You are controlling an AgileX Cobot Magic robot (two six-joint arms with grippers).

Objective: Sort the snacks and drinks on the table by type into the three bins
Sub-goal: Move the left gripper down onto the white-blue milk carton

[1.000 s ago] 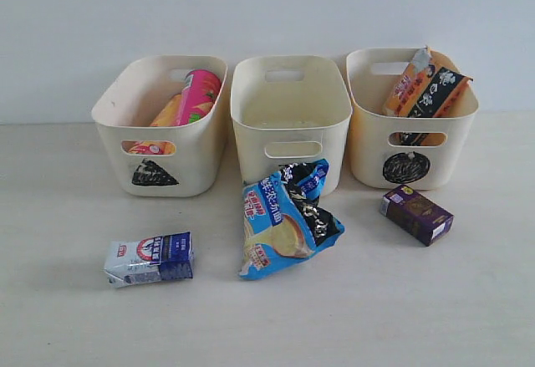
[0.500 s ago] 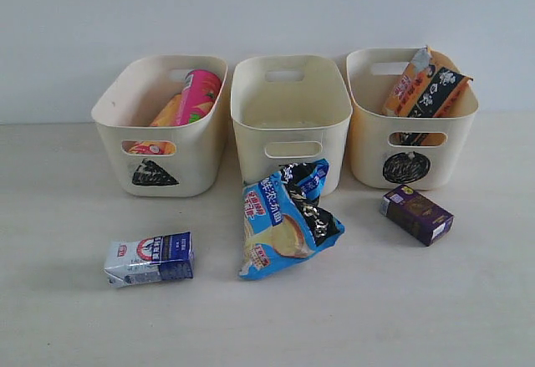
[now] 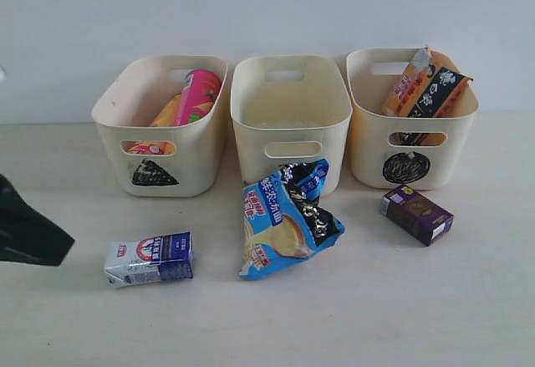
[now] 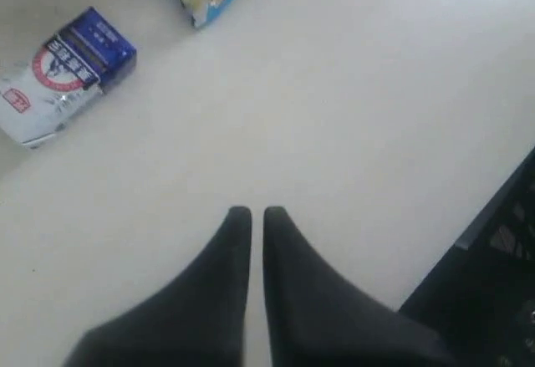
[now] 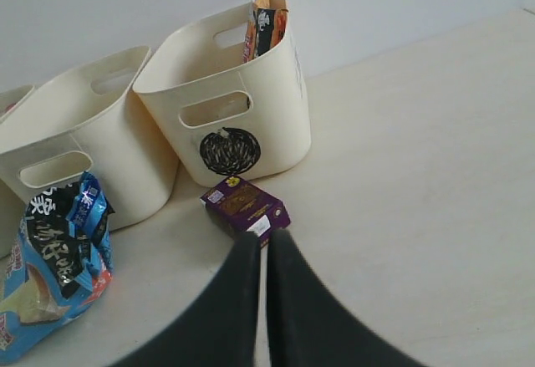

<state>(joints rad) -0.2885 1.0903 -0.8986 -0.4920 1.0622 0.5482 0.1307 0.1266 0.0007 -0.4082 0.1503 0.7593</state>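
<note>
Our left pincer (image 4: 251, 213) and right pincer (image 5: 261, 235) are pressed together, empty, so we judge the left must next spread over the small white-blue cardboard carton (image 3: 149, 259) on the beige desk (image 3: 418, 317).

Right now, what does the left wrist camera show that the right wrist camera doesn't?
Only the left wrist view: the white-blue carton lying flat, and the shut left gripper. Only the right wrist view: the dark purple carton in front of the circle-marked bin, the orange-black bag sticking out of that bin, the bin next to it, and the shut right gripper. Both: the blue bag and the pale table.
</note>
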